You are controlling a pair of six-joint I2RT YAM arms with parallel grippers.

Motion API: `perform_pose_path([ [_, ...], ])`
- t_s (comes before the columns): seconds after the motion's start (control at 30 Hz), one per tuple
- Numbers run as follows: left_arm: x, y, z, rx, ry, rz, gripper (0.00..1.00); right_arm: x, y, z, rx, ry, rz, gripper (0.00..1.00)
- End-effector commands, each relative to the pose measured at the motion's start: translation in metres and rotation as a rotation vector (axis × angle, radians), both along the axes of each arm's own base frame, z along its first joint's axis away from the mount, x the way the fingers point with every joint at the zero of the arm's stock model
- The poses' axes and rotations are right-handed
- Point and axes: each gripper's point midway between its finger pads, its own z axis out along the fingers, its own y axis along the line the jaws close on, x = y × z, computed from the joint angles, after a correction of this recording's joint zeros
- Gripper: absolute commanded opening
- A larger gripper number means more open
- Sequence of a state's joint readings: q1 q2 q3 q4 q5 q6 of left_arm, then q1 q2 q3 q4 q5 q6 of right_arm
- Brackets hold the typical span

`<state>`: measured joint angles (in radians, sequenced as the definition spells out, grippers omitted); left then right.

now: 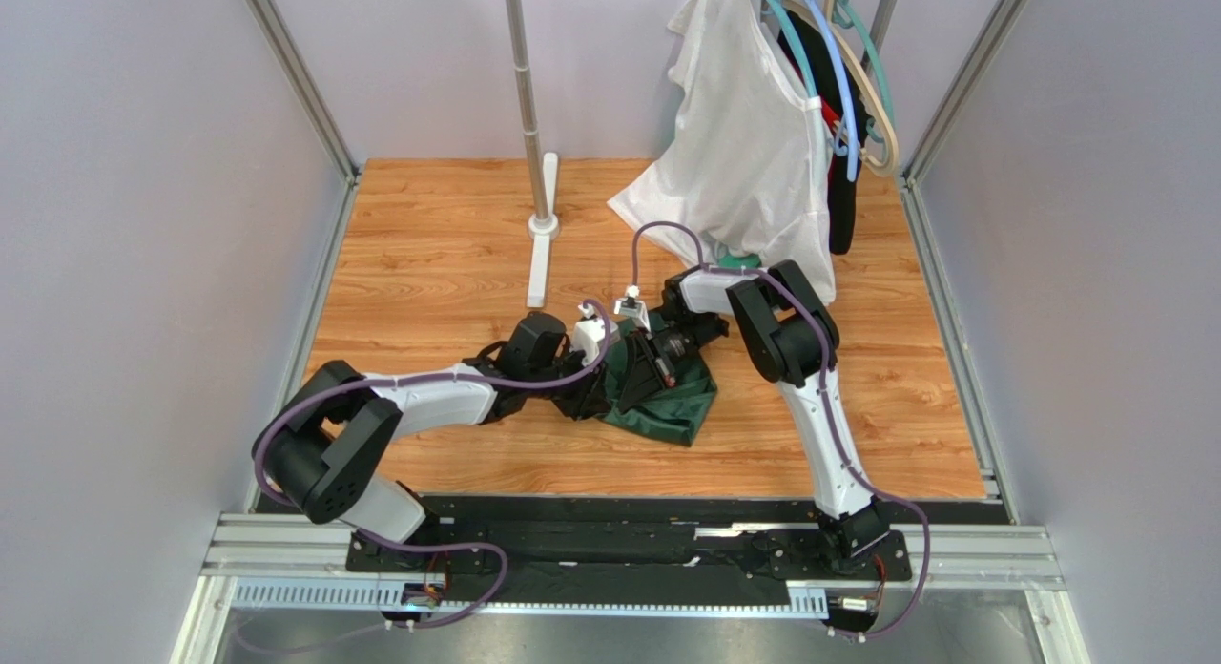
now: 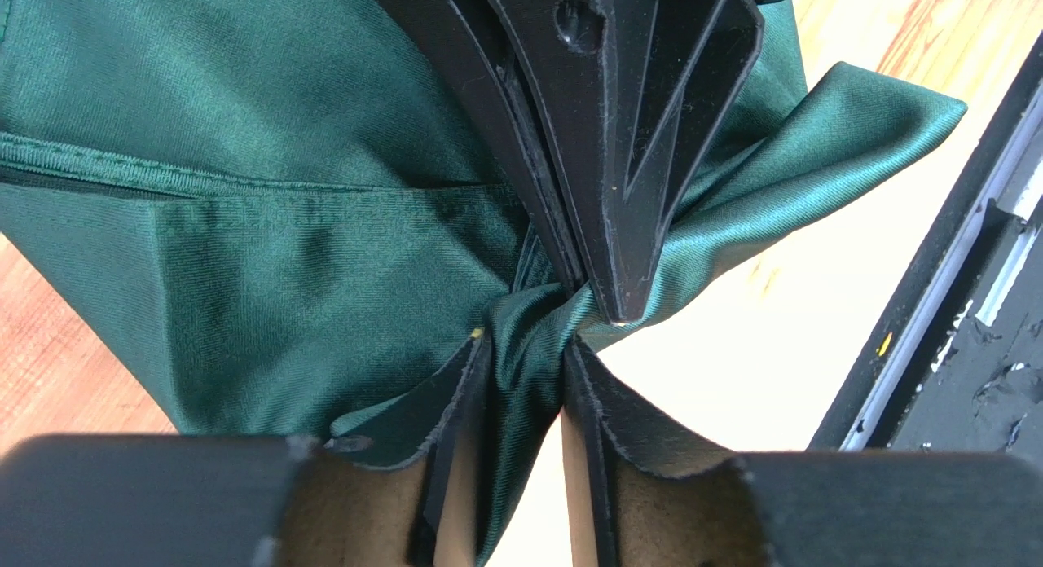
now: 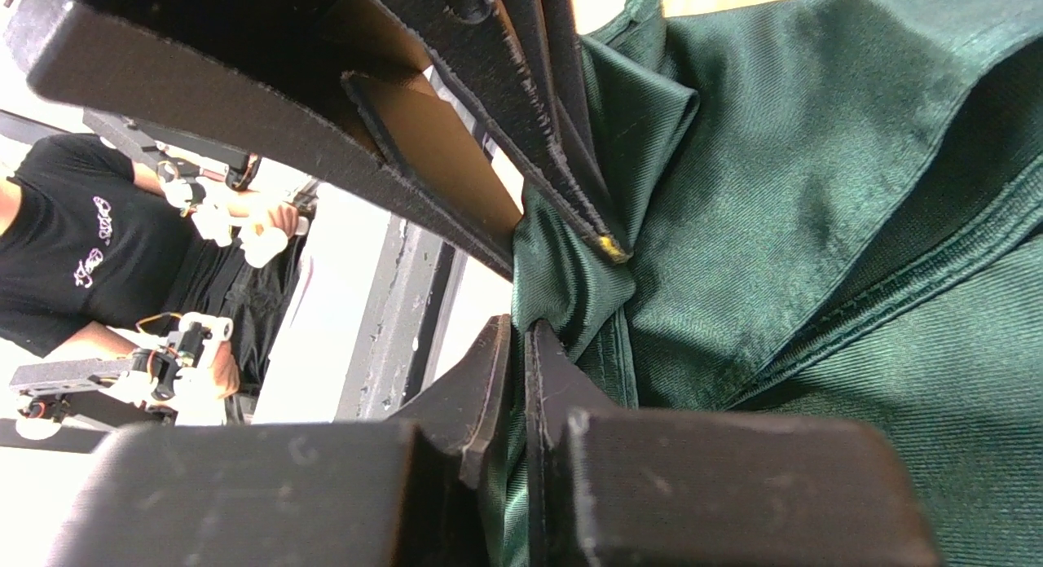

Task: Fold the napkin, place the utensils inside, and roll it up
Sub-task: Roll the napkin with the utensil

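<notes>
Pinching one gathered fold, the left gripper [image 2: 527, 347] is clamped on the napkin [image 1: 671, 399], which lies bunched mid-way along the wooden table [image 1: 430, 249], nearer its near edge. The right gripper [image 3: 518, 331], tip to tip with it, nips the same fold, probably to share the cloth for folding. No utensils show.

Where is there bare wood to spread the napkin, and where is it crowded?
Bare: far-left wood between side rail and rack pole; near strip in front of the napkin. Crowded: centre, where left claw and right claw pinch it; far right under the white garment.
</notes>
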<state>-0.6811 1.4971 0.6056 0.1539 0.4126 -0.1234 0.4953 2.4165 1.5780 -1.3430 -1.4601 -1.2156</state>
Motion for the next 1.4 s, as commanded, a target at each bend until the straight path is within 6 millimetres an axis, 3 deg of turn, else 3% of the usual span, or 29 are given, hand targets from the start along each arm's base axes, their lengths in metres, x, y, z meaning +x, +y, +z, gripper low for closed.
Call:
perform_pose_path([
  [0.0, 0.01, -0.005, 0.008, 0.001, -0.04, -0.009, 0.29, -0.02, -0.011, 0.036, -0.098, 0.272, -0.039, 0.14],
  [0.07, 0.011, -0.004, 0.006, 0.019, -0.033, -0.01, 0.28, -0.02, -0.011, 0.036, -0.096, 0.269, -0.041, 0.2],
  [0.1, 0.01, -0.004, 0.006, 0.02, -0.029, -0.014, 0.28, -0.022, -0.011, 0.036, -0.098, 0.268, -0.037, 0.4],
  [0.17, 0.009, -0.005, 0.003, 0.027, -0.013, -0.025, 0.27, -0.021, -0.012, 0.039, -0.088, 0.256, -0.04, 0.66],
  [0.2, 0.01, -0.005, 0.003, 0.03, -0.012, -0.023, 0.25, -0.022, -0.011, 0.039, -0.089, 0.254, -0.037, 0.99],
  [0.5, 0.009, -0.004, 0.0, 0.037, 0.001, -0.021, 0.25, -0.012, -0.012, 0.06, -0.108, 0.247, -0.04, 1.0],
  [0.67, 0.01, -0.004, 0.001, 0.039, 0.003, -0.017, 0.25, -0.009, -0.013, 0.099, -0.16, 0.223, -0.026, 1.0],
  [0.7, 0.01, -0.003, 0.001, 0.039, 0.003, -0.015, 0.25, -0.011, -0.016, 0.117, -0.175, 0.208, -0.026, 1.0],
  [0.77, 0.011, -0.003, 0.002, 0.036, -0.004, -0.012, 0.25, -0.006, -0.014, 0.129, -0.179, 0.136, -0.043, 1.0],
  [0.8, 0.011, -0.002, 0.002, 0.035, -0.003, -0.008, 0.25, -0.006, -0.022, 0.134, -0.276, 0.032, -0.064, 1.0],
  [0.83, 0.012, -0.002, 0.003, 0.031, 0.0, -0.006, 0.25, 0.028, -0.013, 0.128, -0.424, -0.026, -0.243, 1.0],
  [0.87, 0.013, -0.003, 0.003, 0.027, 0.002, -0.007, 0.25, 0.036, -0.023, 0.104, -0.622, -0.113, -0.369, 1.0],
  [0.9, 0.013, -0.003, 0.002, 0.027, 0.004, -0.007, 0.25, 0.059, -0.041, 0.095, -0.747, -0.255, -0.493, 1.0],
  [0.93, 0.012, -0.003, 0.002, 0.026, 0.006, -0.009, 0.25, 0.057, -0.04, 0.116, -0.684, -0.253, -0.508, 1.0],
  [1.0, 0.012, -0.003, 0.002, 0.024, 0.008, -0.012, 0.25, 0.069, -0.047, 0.134, -0.642, -0.158, -0.575, 1.0],
  [1.17, 0.013, -0.003, 0.003, 0.025, 0.01, -0.016, 0.25, 0.08, -0.053, 0.121, -0.716, -0.157, -0.706, 1.0],
  [1.2, 0.013, -0.002, 0.004, 0.025, 0.008, -0.015, 0.25, 0.08, -0.064, 0.101, -0.779, -0.156, -0.751, 1.0],
  [1.27, 0.012, -0.002, 0.004, 0.025, 0.016, -0.016, 0.26, 0.089, -0.073, 0.107, -0.753, -0.185, -0.859, 1.0],
  [1.3, 0.011, -0.002, 0.005, 0.022, 0.015, -0.02, 0.26, 0.083, -0.083, 0.093, -0.779, -0.163, -0.887, 1.0],
  [1.37, 0.011, -0.003, 0.004, 0.02, 0.023, -0.023, 0.26, 0.1, -0.097, 0.102, -0.718, -0.173, -1.023, 1.0],
])
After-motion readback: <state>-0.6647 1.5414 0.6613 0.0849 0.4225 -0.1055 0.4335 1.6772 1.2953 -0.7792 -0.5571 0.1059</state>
